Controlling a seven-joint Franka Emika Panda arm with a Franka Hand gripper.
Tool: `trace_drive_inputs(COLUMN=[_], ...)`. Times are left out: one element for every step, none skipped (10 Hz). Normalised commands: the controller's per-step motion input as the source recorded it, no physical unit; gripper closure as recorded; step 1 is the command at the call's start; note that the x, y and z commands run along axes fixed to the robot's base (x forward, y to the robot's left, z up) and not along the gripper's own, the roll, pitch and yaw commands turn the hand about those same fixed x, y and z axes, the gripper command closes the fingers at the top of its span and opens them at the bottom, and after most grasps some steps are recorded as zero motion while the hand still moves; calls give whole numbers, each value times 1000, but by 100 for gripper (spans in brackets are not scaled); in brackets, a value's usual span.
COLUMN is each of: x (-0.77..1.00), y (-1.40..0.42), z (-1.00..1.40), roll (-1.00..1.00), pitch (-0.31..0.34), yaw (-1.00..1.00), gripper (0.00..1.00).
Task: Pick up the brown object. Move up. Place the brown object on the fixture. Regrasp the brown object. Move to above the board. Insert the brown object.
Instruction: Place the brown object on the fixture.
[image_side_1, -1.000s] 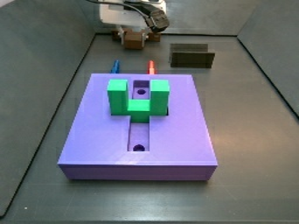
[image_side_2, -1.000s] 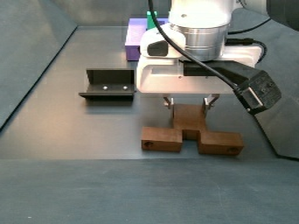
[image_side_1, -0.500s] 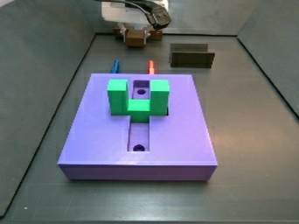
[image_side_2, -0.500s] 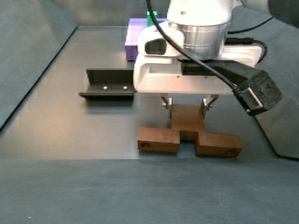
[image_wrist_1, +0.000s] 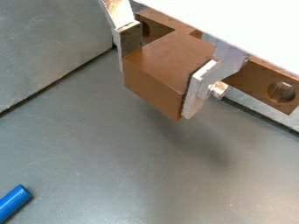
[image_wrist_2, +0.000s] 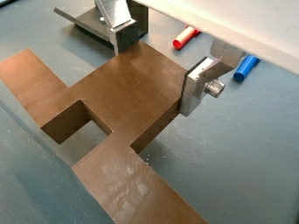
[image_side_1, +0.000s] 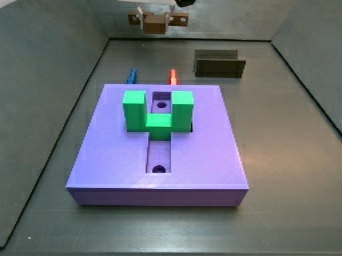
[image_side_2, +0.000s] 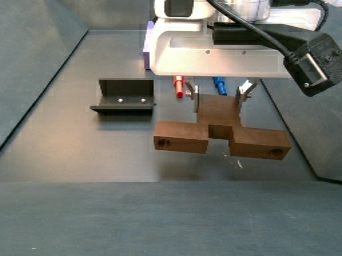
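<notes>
My gripper (image_side_2: 219, 103) is clamped on the stub of the brown object (image_side_2: 214, 139), and the piece hangs in the air above the grey floor, its long bar level beside my fingers. In both wrist views the silver finger plates (image_wrist_2: 201, 79) press flat against opposite faces of the stub (image_wrist_1: 167, 74), with a round hole (image_wrist_1: 281, 89) showing in the bar just beyond one finger. The piece casts a shadow on the floor below it, so I judge it is clear of the surface.

The fixture (image_side_2: 122, 97), a dark L-shaped bracket, stands on the floor off to one side, well apart from the piece. A red marker (image_side_2: 178, 87) and a blue marker (image_side_2: 221, 87) lie on the floor between me and the purple board (image_side_1: 160, 146), which carries a green U-shaped block (image_side_1: 158, 110).

My judgement of the risks: I hold only the short stub, so the long bar could pivot in my fingers if I travel quickly. Descending toward the fixture while misaligned could knock a bar end against the upright wall and twist the piece out of my grasp.
</notes>
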Motion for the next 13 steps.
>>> trace_drive_inputs(x=[17, 49, 86, 183, 186, 200, 246, 254, 629, 517, 300, 337, 0], y=[0, 0, -9, -43, -234, -317, -374, -411, -549, -546, -411, -369, -103], z=[0, 0, 120, 374, 440, 503, 531, 546, 357, -37, -103, -57, -97], roll=[-109, -280, -600, -1000, -1000, -1000, -1000, -997, -571, 520, 0, 6, -51], pitch=[0, 0, 0, 0, 0, 0, 0, 6, 614, 531, 0, 69, -89], yaw=[0, -31, -106, -171, -169, -91, -97, -123, 0, -3, -137, -143, 0], gripper=[100, 100, 100, 100, 100, 100, 100, 100, 100, 100, 100, 100, 100])
